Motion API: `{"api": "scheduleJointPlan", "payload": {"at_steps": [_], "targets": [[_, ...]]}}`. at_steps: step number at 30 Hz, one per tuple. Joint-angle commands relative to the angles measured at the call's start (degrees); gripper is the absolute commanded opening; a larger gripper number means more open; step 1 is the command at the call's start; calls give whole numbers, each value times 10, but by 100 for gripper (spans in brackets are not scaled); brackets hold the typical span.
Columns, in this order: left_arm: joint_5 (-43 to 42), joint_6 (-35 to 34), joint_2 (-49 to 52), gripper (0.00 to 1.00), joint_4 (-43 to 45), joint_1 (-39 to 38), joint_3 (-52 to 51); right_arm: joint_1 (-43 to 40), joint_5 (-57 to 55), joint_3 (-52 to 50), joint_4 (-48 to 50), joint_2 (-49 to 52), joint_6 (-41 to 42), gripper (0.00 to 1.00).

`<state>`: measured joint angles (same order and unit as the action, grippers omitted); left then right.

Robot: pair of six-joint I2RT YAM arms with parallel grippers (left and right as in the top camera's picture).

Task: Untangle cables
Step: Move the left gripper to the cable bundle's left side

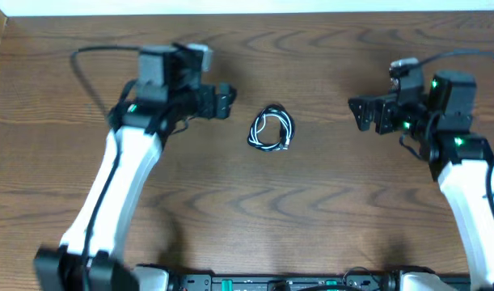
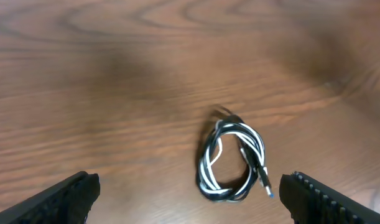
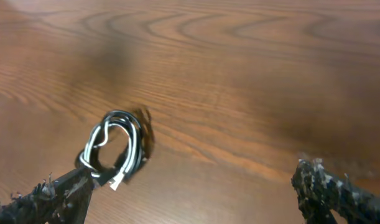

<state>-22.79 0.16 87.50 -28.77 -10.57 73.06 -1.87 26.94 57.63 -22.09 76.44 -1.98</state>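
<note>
The cables point(image 1: 272, 129) lie as one small coil of black and white cord on the wooden table point(image 1: 311, 202), midway between the two arms. In the left wrist view the cables point(image 2: 233, 158) sit ahead of my left gripper point(image 2: 190, 196), whose fingers point(image 2: 68, 198) stand wide apart with nothing between them. Overhead, the left gripper point(image 1: 224, 100) is a short way left of the coil. My right gripper point(image 1: 361, 113) is open too, farther off to the right. In the right wrist view the cables point(image 3: 118, 148) lie near the left finger point(image 3: 50, 202).
Thick black cords run along both arms point(image 1: 89, 81). The table's far edge meets a pale wall point(image 1: 247, 6). Black equipment lines the near edge point(image 1: 271, 281).
</note>
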Motion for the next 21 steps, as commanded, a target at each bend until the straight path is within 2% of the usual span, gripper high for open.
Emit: {"api": "scheduleJointPlan", "payload": {"at_steps": [1, 5, 11, 14, 21], "targets": [[-1, -5, 65, 98, -5, -24, 28, -1, 62, 20, 5, 16, -20, 99], [-11, -5, 126, 98, -8, -38, 28, -1, 63, 20, 5, 18, -19, 99], [-79, -5, 190, 98, 17, -52, 28, -1, 65, 20, 0, 18, 53, 99], [-105, -9, 202, 98, 19, -55, 28, -1, 65, 20, -3, 18, 54, 99], [-47, -35, 228, 98, 44, -62, 28, 2, 64, 19, -2, 20, 54, 98]]}}
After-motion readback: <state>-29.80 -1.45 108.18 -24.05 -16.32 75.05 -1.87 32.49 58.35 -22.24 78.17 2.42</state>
